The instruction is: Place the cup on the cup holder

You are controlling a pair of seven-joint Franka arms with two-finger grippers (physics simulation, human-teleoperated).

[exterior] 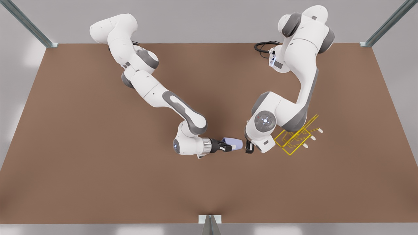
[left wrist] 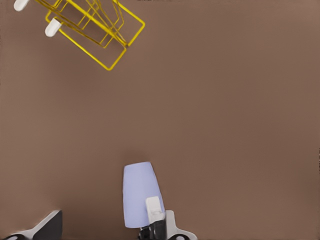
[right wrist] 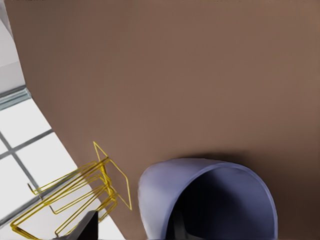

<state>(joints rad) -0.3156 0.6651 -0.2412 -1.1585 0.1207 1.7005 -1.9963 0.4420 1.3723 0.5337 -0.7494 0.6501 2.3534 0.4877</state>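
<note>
Tabletop scene: the cup (exterior: 235,142) is lying on its side on the tabletop (exterior: 98,169) at the right gripper (exterior: 227,145). The gripper is open around the cup's wall at the rim, with one finger reaching inside, so part of the rim is being hidden. The cup is lavender-blue, plain, tapered and handleless. Its closed end is being pointed at the left gripper (exterior: 249,148), just beyond it, which is open. The yellow wire cup holder (exterior: 294,139), past the left gripper, is being partly covered by that arm.
</note>
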